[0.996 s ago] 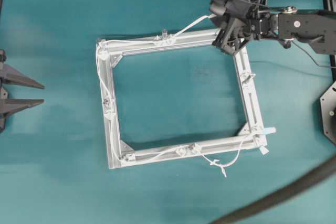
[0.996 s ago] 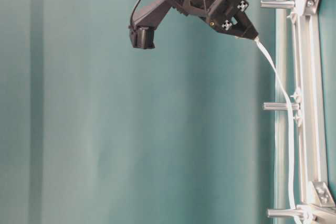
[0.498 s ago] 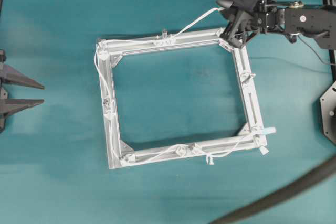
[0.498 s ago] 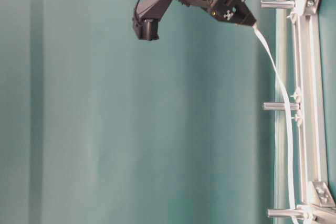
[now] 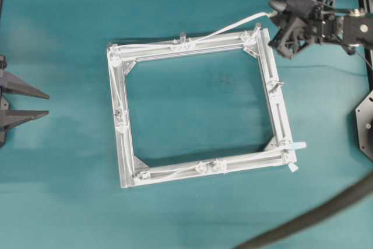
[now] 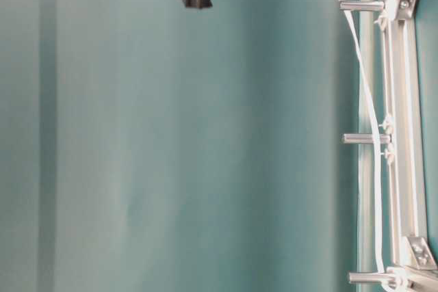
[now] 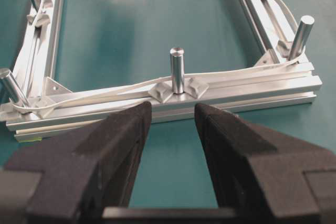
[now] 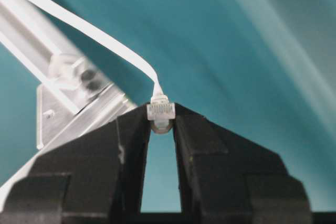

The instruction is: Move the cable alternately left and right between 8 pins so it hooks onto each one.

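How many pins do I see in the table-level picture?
3: first pin beside the sloping cable, middle pin midway along the frame, last pin by a corner bracket. More may be hidden.

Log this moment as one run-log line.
right gripper: shut on cable plug | left gripper: open, idle | cable: taut past frame corner

My right gripper point(image 5: 278, 27) hangs near the counter's point(image 5: 192, 4) far right corner, just beyond a corner of the frame point(image 5: 119, 144). The cable point(image 5: 233, 26) runs from it across the far rail — then follows the rails past the pins point(image 5: 183, 37). My left gripper point(image 5: 36, 104) waits at the left edge, well apart from the frame.
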Motion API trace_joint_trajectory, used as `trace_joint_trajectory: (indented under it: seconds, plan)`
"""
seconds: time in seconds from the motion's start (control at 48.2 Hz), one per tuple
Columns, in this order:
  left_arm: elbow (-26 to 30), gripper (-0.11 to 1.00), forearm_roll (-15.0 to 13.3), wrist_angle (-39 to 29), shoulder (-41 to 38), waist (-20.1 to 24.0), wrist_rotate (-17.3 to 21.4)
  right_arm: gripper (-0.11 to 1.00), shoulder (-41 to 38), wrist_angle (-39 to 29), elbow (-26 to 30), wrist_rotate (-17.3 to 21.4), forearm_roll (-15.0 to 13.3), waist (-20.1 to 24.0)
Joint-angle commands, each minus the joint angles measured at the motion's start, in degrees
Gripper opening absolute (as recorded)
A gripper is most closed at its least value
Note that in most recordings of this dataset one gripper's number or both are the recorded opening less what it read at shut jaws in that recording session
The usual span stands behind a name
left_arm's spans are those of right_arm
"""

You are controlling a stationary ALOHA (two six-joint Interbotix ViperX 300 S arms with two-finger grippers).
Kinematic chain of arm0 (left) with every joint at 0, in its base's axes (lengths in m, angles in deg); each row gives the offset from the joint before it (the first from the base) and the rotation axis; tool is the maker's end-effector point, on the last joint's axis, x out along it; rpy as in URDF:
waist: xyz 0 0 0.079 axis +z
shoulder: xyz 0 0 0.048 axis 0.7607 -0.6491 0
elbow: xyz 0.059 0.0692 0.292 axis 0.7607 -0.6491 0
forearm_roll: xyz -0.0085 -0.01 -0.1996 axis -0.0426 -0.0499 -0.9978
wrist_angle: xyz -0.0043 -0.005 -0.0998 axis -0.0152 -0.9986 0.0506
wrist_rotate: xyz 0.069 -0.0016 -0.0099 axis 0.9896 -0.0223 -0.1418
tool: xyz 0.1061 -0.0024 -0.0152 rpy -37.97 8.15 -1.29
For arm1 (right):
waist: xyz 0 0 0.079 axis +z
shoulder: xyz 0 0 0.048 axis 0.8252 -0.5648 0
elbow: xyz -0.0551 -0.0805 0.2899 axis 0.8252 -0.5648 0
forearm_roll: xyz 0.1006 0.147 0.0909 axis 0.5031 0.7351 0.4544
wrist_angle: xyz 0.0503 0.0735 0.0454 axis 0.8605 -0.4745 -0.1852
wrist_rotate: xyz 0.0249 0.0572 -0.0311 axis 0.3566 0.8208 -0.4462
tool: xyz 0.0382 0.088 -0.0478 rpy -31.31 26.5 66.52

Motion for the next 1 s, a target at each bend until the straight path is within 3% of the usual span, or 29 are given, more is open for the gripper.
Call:
trace_joint_trajectory:
  seconds: [0.0, 0.29, 0.56, 0.975]
  plan:
    - [1.49, 0.51, 0.0, 0.26, -0.44, 0.0, 0.18, 0.17, 1.41, 1.93, -0.62, 0.53, 1.14, -0.44]
    - [1.58, 0.51, 0.0, 0.35, -0.35, 0.0, 0.18, 0.17, 1.41, 9.4, -2.9, 3.34, 2.46, 0.26]
    - [1.49, 0.51, 0.0, 0.26, -0.44, 0.0, 0.18, 0.16, 2.81, 10.72, -5.1, 3.78, 2.72, 3.78]
    - [1.49, 0.51, 0.0, 0.26, -0.44, 0.0, 0.18, 0.17, 3.6, 13.71, -7.29, 8.96, 3.34, 5.45]
